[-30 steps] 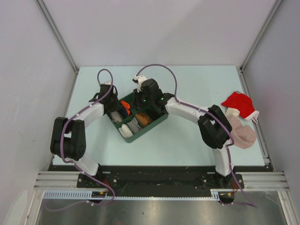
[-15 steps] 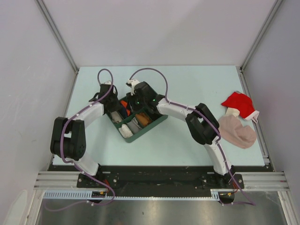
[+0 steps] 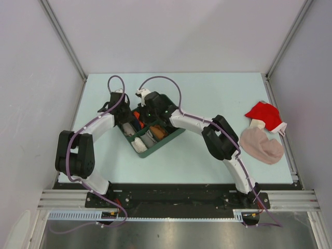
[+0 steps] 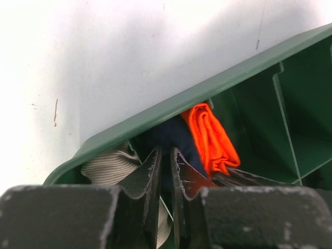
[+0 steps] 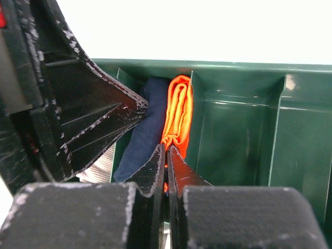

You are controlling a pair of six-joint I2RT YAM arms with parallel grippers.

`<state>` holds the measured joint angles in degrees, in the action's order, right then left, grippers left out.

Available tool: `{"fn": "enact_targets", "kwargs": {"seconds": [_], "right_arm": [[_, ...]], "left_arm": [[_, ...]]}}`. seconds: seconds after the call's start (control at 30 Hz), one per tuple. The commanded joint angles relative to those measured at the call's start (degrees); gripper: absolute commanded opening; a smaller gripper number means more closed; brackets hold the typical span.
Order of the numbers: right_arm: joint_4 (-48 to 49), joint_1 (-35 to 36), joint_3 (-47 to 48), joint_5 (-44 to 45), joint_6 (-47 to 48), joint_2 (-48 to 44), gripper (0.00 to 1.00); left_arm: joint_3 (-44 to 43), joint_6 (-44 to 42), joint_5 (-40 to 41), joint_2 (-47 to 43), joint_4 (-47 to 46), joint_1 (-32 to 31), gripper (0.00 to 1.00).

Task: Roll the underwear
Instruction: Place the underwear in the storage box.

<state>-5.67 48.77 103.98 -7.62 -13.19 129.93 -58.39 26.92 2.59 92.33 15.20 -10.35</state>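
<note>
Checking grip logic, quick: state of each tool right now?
Left tool: closed on the underwear, pinching its navy fabric.
Right tool: closed, nothing visibly held, tips against the underwear.

A pale green table (image 3: pixel 218 93) with plain grey walls (image 3: pixel 171 31) around it.
The table is flat and bright light falls on it. The back wall (image 3: pixel 207 46) stands behind it, the left wall (image 3: pixel 31 78) and the right wall (image 3: pixel 311 78) at its sides. Thin silver posts (image 3: pixel 62 39) run up the far corners. A silver rail (image 3: pixel 176 199) lies along the near edge, and a shiny metal sheet (image 3: pixel 171 236) lies below it.
</note>
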Motion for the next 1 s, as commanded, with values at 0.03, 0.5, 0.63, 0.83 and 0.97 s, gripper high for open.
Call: {"fn": "enact_targets", "kwargs": {"seconds": [0.03, 0.5, 0.63, 0.83, 0.97], "right_arm": [[-3.8, 1.8, 4.9, 5.1, 1.6, 2.8, 0.00], [-4.5, 1.7, 4.1, 8.2, 1.6, 0.9, 0.21], [-2.0, 0.8, 1.3, 3.0, 1.8, -4.2, 0.32], [-2.6, -1.0, -0.6, -1.5, 4.1, -12.0, 0.38], [-5.0, -3.2, -2.6, -10.5, 11.5, -16.3, 0.51]], "left_arm": [[-3.7, 0.2, -3.5, -3.6, -1.9, -0.5, 0.16], [-3.4, 0.3, -3.6, -3.0, -2.2, -0.9, 0.16], [-4.6, -0.5, -3.2, -4.8, -1.5, -0.9, 0.17], [-5.5, -4.5, -4.8, -10.1, -0.5, -0.6, 0.26], [-4.1, -7.0, -6.2, -14.7, -0.4, -0.2, 0.43]]}}
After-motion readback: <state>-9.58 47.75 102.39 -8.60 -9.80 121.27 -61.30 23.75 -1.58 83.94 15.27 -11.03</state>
